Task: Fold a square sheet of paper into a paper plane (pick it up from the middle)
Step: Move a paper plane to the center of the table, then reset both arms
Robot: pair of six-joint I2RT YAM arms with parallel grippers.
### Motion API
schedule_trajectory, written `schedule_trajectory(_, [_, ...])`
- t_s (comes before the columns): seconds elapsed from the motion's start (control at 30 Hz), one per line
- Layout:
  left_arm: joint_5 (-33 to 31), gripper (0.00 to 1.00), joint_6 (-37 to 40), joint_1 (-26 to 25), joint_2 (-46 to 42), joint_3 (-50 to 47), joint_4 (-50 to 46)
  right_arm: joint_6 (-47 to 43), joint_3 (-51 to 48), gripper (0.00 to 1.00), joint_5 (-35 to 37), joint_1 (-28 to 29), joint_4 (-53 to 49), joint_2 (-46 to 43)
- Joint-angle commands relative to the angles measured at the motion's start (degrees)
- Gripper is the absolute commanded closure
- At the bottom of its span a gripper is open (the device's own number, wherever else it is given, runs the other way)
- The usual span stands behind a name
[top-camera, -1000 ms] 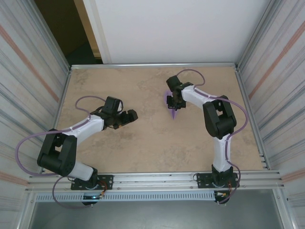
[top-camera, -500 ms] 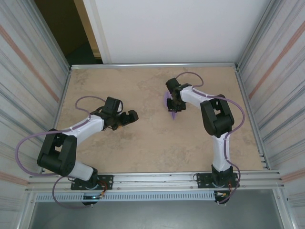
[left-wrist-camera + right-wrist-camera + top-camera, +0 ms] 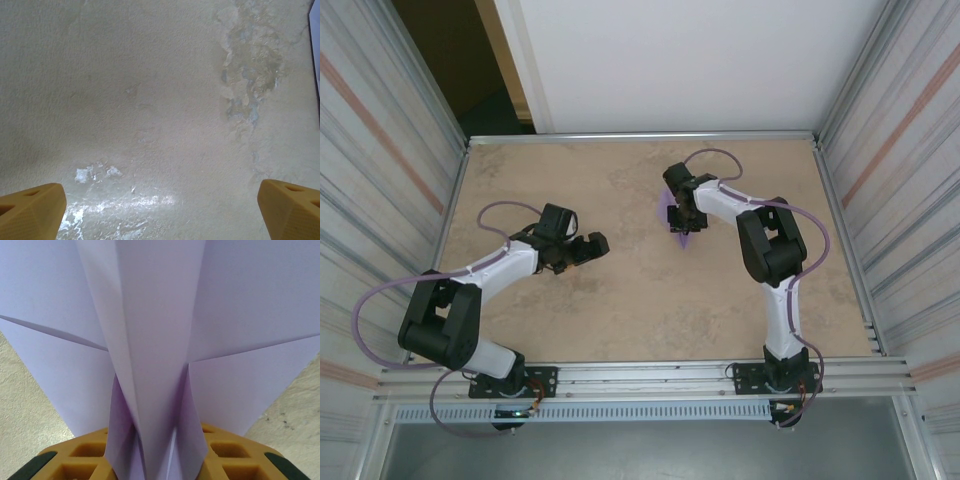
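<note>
Left jaws: wide open above the worktop (image 3: 150, 100).
Right jaws: around keel of paper plane (image 3: 150, 340); whether clamped, cannot tell.

Looking down now on a beige, stone-mottled tabletop (image 3: 620, 310), evenly lit with soft shadows. A ribbed metal wall (image 3: 380, 160) climbs the left side and its twin (image 3: 910, 150) the right, each crossed by a faint reddish stripe. Far side, a plain white panel (image 3: 700, 60); in the far left corner, a dark opening (image 3: 445, 60). Along the near edge run aluminium rails (image 3: 650, 372) and a slotted strip (image 3: 650, 411). Close up, the surface shows a worn, flaking patch (image 3: 250, 75) and a bright glare (image 3: 125, 202).
</note>
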Motion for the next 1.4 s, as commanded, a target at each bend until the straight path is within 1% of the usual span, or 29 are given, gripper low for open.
schedule_trajectory(0.0, [-1.2, 0.01, 1.2, 0.6, -1.0, 1.1, -1.4, -0.8, -0.8, 0.68, 2.0, 0.2, -0.7, 4.9])
schedule_trajectory(0.2, [-1.4, 0.01, 1.5, 0.6, -1.6, 2.5, -2.3, -0.9, 0.0, 0.68, 2.0, 0.3, -0.9, 3.2])
schedule_trajectory(0.57, [-3.9, 0.01, 3.3, 1.5, -3.6, 9.3, -5.6, 0.9, 3.1, 0.63, 1.9, -0.5, -2.6, -8.0])
schedule_trajectory(0.7, [-4.8, 0.01, 3.7, 3.7, -5.3, 9.9, -5.1, 1.2, 1.1, 0.58, 2.4, -0.8, -2.1, -13.2])
schedule_trajectory(0.8, [-6.6, 0.01, 4.6, 5.9, -7.7, 9.8, -4.3, 0.6, -1.9, 0.52, 5.7, -1.5, -0.8, -19.4])
schedule_trajectory(0.9, [-10.2, 0.01, 6.0, 8.1, -11.4, 8.1, -2.7, 0.0, -7.4, 0.41, 11.3, -3.2, 2.0, -27.4])
schedule_trajectory(1.0, [-14.7, 0.01, 7.4, 10.2, -15.9, 4.7, -0.1, -1.9, -16.1, 0.29, 15.8, -6.1, 8.0, -36.9])
schedule_trajectory(1.07, [-18.2, 0.01, 8.4, 12.0, -19.0, 1.7, 2.1, -2.8, -22.8, 0.17, 18.4, -9.0, 12.4, -43.7])
schedule_trajectory(1.13, [-21.9, 0.01, 9.4, 13.4, -21.7, -1.7, 4.4, -2.9, -28.5, 0.0, 19.4, -12.4, 16.0, -49.4])
schedule_trajectory(1.27, [-29.8, 0.01, 13.4, 15.2, -25.8, -8.6, 10.7, -3.2, -38.4, 0.01, 19.9, -20.2, 21.7, -57.6])
schedule_trajectory(1.37, [-32.9, 0.01, 18.4, 16.5, -26.3, -12.5, 16.1, -3.8, -45.1, 0.01, 21.0, -25.1, 26.1, -60.9])
